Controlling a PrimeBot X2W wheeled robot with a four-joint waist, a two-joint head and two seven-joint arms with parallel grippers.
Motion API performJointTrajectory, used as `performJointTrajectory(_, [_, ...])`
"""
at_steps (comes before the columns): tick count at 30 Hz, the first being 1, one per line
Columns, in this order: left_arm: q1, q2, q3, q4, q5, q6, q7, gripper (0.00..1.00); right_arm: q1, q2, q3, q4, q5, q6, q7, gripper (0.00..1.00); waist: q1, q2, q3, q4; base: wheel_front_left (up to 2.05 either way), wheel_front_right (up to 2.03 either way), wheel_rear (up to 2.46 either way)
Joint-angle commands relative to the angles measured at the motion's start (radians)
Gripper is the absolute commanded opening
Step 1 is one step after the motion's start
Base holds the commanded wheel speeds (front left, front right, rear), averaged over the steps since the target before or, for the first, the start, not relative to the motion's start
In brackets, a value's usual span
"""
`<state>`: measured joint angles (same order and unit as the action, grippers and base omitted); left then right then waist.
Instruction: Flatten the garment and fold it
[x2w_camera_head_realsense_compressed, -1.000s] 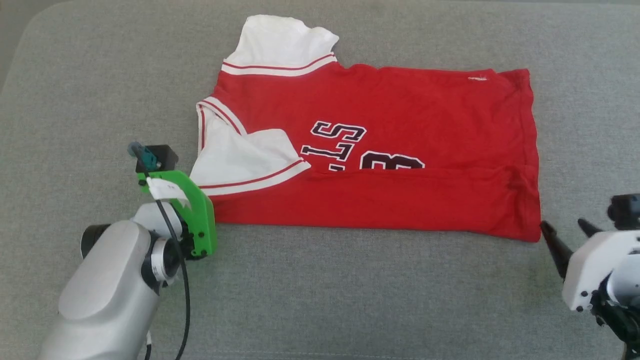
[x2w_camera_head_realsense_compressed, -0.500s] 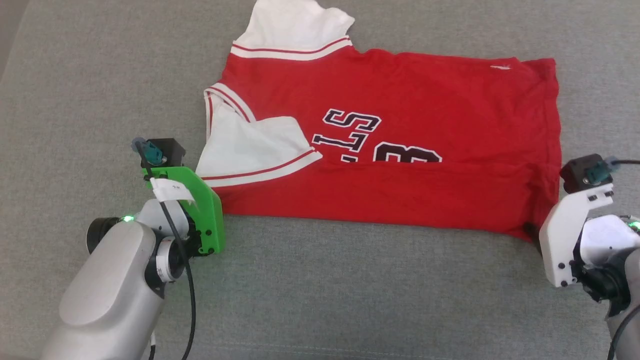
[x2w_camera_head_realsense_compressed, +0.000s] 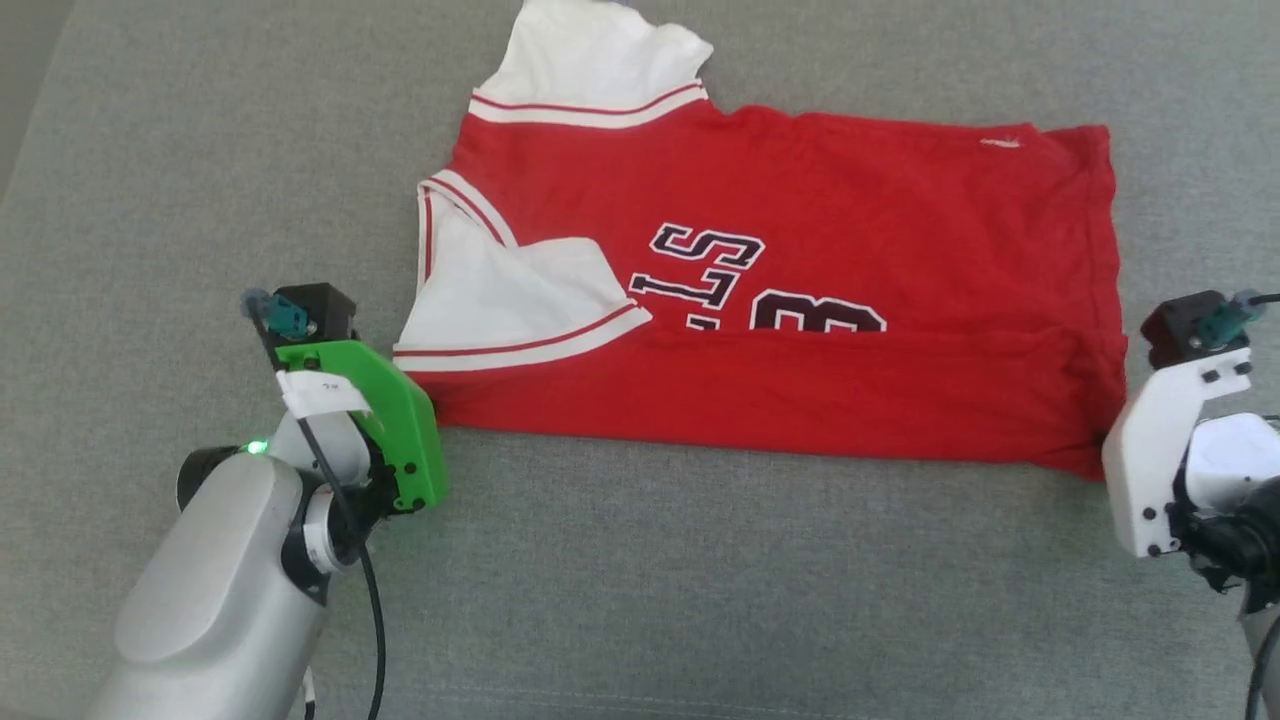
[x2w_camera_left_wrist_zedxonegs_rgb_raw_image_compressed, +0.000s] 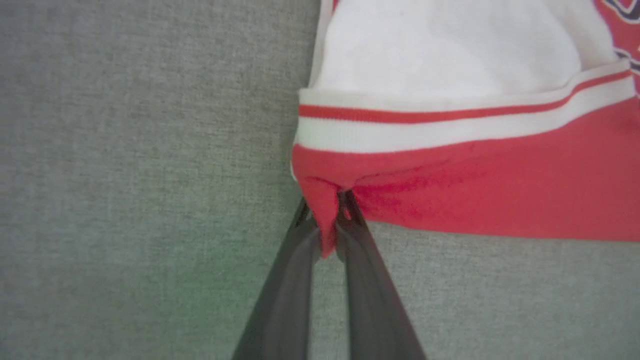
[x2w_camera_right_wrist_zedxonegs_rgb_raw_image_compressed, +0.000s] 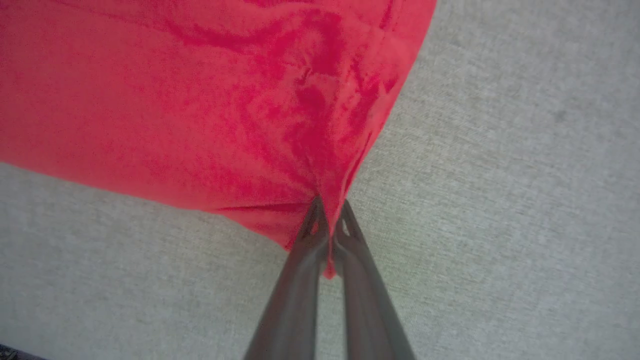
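The garment (x2w_camera_head_realsense_compressed: 800, 250), a red jersey with white sleeves and black lettering, lies spread on the grey cushion with its near long edge folded over. At its near left corner, my left gripper (x2w_camera_left_wrist_zedxonegs_rgb_raw_image_compressed: 330, 210) is shut on a pinch of the red fabric (x2w_camera_left_wrist_zedxonegs_rgb_raw_image_compressed: 322, 220) just below the striped sleeve trim (x2w_camera_left_wrist_zedxonegs_rgb_raw_image_compressed: 450, 117). Over at the near right corner, my right gripper (x2w_camera_right_wrist_zedxonegs_rgb_raw_image_compressed: 330, 212) is shut on the garment's red hem corner (x2w_camera_right_wrist_zedxonegs_rgb_raw_image_compressed: 300, 150). In the head view the left wrist's green mount (x2w_camera_head_realsense_compressed: 395, 420) and the right wrist's white mount (x2w_camera_head_realsense_compressed: 1160, 450) hide both sets of fingers.
The grey fabric surface (x2w_camera_head_realsense_compressed: 700, 600) stretches wide in front of the garment and to its left. One white sleeve (x2w_camera_head_realsense_compressed: 590, 60) reaches toward the far edge of the head view.
My right gripper came in to the garment's near right corner and shut on it. The left gripper kept its pinch. The head camera shifted a little.
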<state>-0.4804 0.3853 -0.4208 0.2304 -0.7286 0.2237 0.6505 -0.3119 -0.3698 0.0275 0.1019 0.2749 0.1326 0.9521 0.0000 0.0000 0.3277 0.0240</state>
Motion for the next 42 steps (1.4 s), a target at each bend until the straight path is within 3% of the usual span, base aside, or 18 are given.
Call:
performJointTrajectory(1, [0.025, -0.005, 0.007, 0.0, -0.015, -0.003, -0.007, 0.0, 0.013, -0.005, -0.02, 0.003, 0.012, -0.002, -0.01, 0.0, 0.0, 0.0, -0.037, 0.0, 0.0, 0.0, 0.0])
performJointTrajectory(6, [0.061, 0.017, 0.028, -0.057, -0.026, 0.007, -0.016, 0.0, 0.044, -0.024, -0.052, -0.035, 0.039, -0.002, -0.022, 0.0, 0.0, 0.0, -0.105, 0.003, 0.0, 0.0, 0.0])
performJointTrajectory(13, [0.191, 0.048, 0.04, -0.167, -0.046, 0.059, 0.01, 0.0, 0.153, -0.034, -0.078, -0.058, 0.06, -0.002, -0.005, 0.0, 0.0, 0.0, -0.165, 0.005, 0.0, 0.0, 0.0])
performJointTrajectory(18, [0.302, 0.034, 0.035, -0.193, -0.074, 0.087, 0.013, 0.0, 0.232, -0.004, -0.093, -0.054, 0.048, -0.002, 0.001, 0.0, 0.0, 0.0, -0.17, 0.008, 0.0, 0.0, 0.0])
performJointTrajectory(25, [0.34, 0.0, 0.031, -0.114, -0.107, 0.082, 0.001, 0.0, 0.274, 0.034, -0.081, 0.013, 0.031, -0.002, -0.022, 0.0, 0.0, 0.0, -0.162, 0.008, 0.0, 0.0, 0.0])
performJointTrajectory(26, [0.336, -0.004, 0.032, -0.1, -0.109, 0.079, -0.002, 0.06, 0.273, 0.039, -0.079, 0.028, 0.029, -0.002, -0.026, 0.0, 0.0, 0.0, -0.162, 0.006, 0.0, 0.0, 0.0])
performJointTrajectory(27, [0.335, -0.008, 0.033, -0.089, -0.114, 0.077, -0.002, 0.36, 0.271, 0.04, -0.075, 0.038, 0.025, -0.002, -0.032, 0.02, 0.0, 0.0, -0.162, 0.004, 0.0, 0.0, 0.0])
performJointTrajectory(28, [0.331, -0.011, 0.033, -0.08, -0.115, 0.073, -0.006, 1.0, 0.267, 0.042, -0.072, 0.049, 0.025, -0.002, -0.042, 0.41, 0.0, 0.0, -0.164, 0.003, 0.0, 0.0, 0.0])
performJointTrajectory(29, [0.327, -0.012, 0.033, -0.073, -0.116, 0.07, -0.008, 1.0, 0.264, 0.044, -0.071, 0.057, 0.025, -0.002, -0.049, 1.0, 0.0, 0.0, -0.166, 0.002, 0.0, 0.0, 0.0])
performJointTrajectory(35, [0.298, 0.019, 0.042, -0.086, -0.113, 0.061, 0.007, 1.0, 0.24, 0.039, -0.084, 0.049, 0.059, -0.002, -0.076, 1.0, 0.0, 0.0, -0.206, -0.004, 0.0, 0.0, 0.0])
performJointTrajectory(42, [0.247, 0.066, 0.082, -0.203, -0.109, 0.067, 0.011, 1.0, 0.189, 0.03, -0.166, -0.06, 0.125, -0.002, -0.105, 1.0, 0.0, 0.0, -0.265, -0.015, 0.0, 0.0, 0.0])
